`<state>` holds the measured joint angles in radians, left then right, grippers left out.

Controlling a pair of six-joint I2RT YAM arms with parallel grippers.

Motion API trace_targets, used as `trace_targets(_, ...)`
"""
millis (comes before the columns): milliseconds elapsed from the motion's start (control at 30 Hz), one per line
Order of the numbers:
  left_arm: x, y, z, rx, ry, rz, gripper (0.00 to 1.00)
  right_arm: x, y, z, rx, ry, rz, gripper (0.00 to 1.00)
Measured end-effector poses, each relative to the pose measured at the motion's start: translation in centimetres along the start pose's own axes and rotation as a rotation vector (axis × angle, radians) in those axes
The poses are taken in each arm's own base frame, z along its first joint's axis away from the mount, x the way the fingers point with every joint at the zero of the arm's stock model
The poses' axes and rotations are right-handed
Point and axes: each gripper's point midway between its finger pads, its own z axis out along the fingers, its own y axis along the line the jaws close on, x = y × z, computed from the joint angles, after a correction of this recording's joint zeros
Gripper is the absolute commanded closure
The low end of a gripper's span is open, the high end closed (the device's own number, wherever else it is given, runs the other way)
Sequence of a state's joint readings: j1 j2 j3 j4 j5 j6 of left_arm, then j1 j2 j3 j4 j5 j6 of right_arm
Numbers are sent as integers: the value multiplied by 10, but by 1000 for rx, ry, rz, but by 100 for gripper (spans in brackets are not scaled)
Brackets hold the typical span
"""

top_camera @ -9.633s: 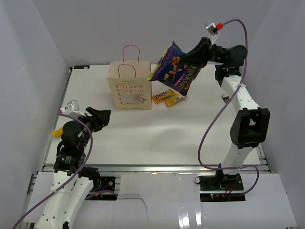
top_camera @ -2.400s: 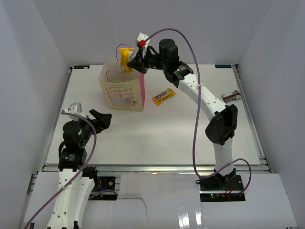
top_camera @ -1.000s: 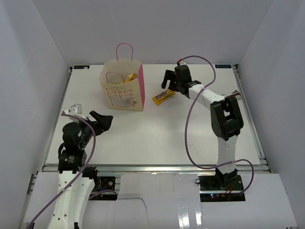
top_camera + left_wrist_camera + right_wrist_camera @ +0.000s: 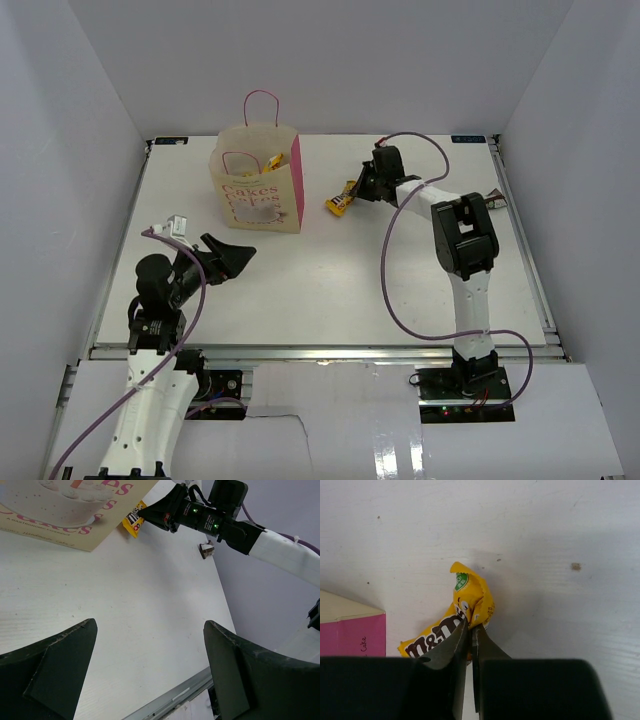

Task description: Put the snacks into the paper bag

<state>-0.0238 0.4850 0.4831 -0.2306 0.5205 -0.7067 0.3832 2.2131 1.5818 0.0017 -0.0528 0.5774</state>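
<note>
The cream paper bag [image 4: 255, 185] with pink side and "Cakes" lettering stands upright at the back left; a yellow packet [image 4: 272, 160] shows inside its open top. My right gripper [image 4: 350, 193] is shut on one end of a yellow-orange candy packet [image 4: 339, 205] just right of the bag, crumpling that end [image 4: 470, 597] while the rest lies on the table. A small dark packet [image 4: 497, 201] lies at the far right edge. My left gripper [image 4: 238, 256] is open and empty, high over the table in front of the bag. The large purple chip bag is out of view.
The bag's pink corner [image 4: 351, 635] lies close to the left of my right gripper [image 4: 469, 625]. The left wrist view shows the bag front [image 4: 60, 505], the yellow packet [image 4: 133, 523], the dark packet [image 4: 206, 550] and the table's near metal edge [image 4: 175, 700].
My right gripper has dropped onto the yellow-orange packet and shut on its end. My left gripper has shifted forward and to the right.
</note>
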Motion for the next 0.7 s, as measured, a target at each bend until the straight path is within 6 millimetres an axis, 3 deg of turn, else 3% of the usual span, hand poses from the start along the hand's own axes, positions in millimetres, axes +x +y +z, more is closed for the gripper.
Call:
trace_targets(200,-2,-6,1,31,-5,13,2,-24,-14,-16,-110,7,-20,92)
trace_targets(367,0,-5,3,44,1,16,2,-71,15,-61,-345,-68,-143,92)
trace_targets(467,1,-5,5,54,4,18,2,-107,61,-104,-492,-171,-284,92)
trace_targets(567,2,-4,6,59,7,19,2,-138,124,-149,-619,-303,-462,92)
trace_targets(700,2,-5,8,67,10,21,2,-153,216,-206,-767,-459,-650,92)
